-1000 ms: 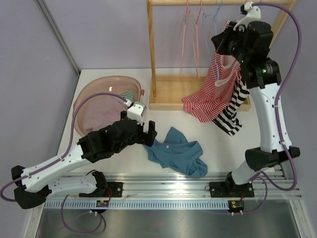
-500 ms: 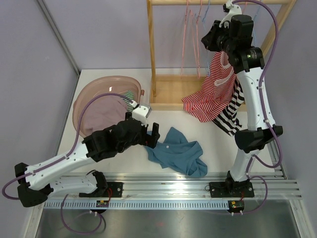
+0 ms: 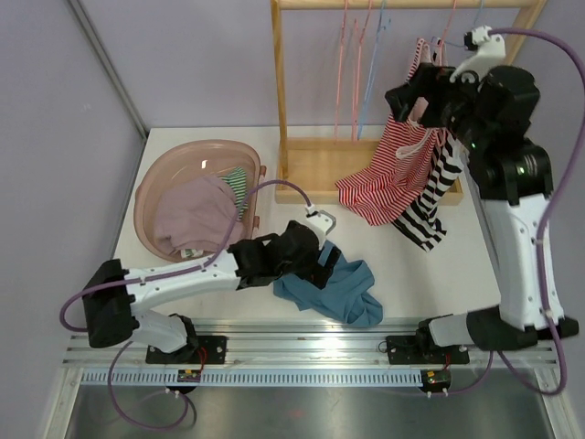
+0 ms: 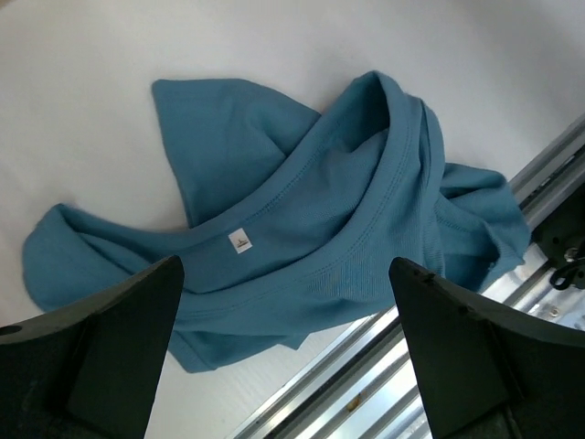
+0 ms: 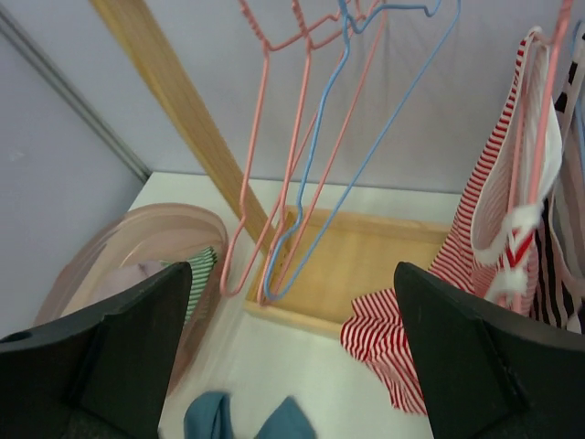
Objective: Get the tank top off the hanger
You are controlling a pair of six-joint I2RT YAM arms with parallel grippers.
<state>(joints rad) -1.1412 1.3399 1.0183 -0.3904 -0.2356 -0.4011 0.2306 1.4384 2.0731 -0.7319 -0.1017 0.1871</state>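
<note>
Red and white stripes run across the thin knit tank top [image 3: 388,174], and its arm and neck openings are edged in plain white trim [image 5: 512,229]. It hangs by its straps on a pink wire hanger [image 5: 548,101] at the right end of the pale wooden clothes rack [image 3: 279,91]. Its long axis runs top to bottom. The straps point up at the rail and the hem points down, slanting toward my left, where the lower folds lie bunched on the rack's wooden base. A black-and-white striped garment [image 3: 430,206] hangs just beside it on the right, touching it.

My right claw [image 3: 402,96] is raised near the top of the tank top, just to its left. In the wrist view its fingers [image 5: 292,270] stand wide apart with nothing between them, facing the bare pink and blue wire hangers [image 5: 302,137].

My left claw [image 3: 322,261] is low over the table, its fingers [image 4: 285,265] also spread and holding nothing. Below it lies a crumpled teal-blue T-shirt [image 4: 302,219], with a pink plastic basin [image 3: 155,197] of clothes farther left.
</note>
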